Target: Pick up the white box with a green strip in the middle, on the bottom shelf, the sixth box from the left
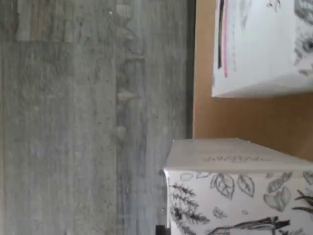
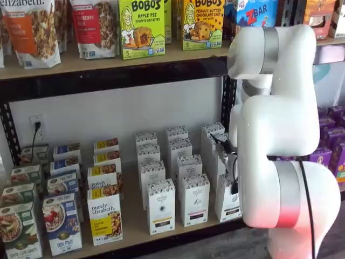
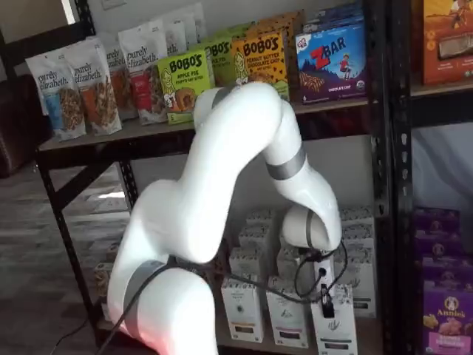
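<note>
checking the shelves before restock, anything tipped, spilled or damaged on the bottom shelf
Nothing stands out. On the bottom shelf the white boxes and granola boxes stand upright in rows, none visibly spilled or crushed; the arm hides the right end.

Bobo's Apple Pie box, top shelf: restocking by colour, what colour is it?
Lime green Bobo's Apple Pie box, clearest in a shelf view.

white leaf-print box (image 1: 239,196) | tan shelf board (image 1: 244,117) | grey floor (image 1: 73,122)

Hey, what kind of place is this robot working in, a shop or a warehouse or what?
Probably a mock grocery aisle, or a small shop: black metal shelving with pale wood boards carries rows of boxed and bagged snacks, such as green Bobo's oat-bite boxes above and white patterned boxes below, all faced forward like retail stock.
</note>
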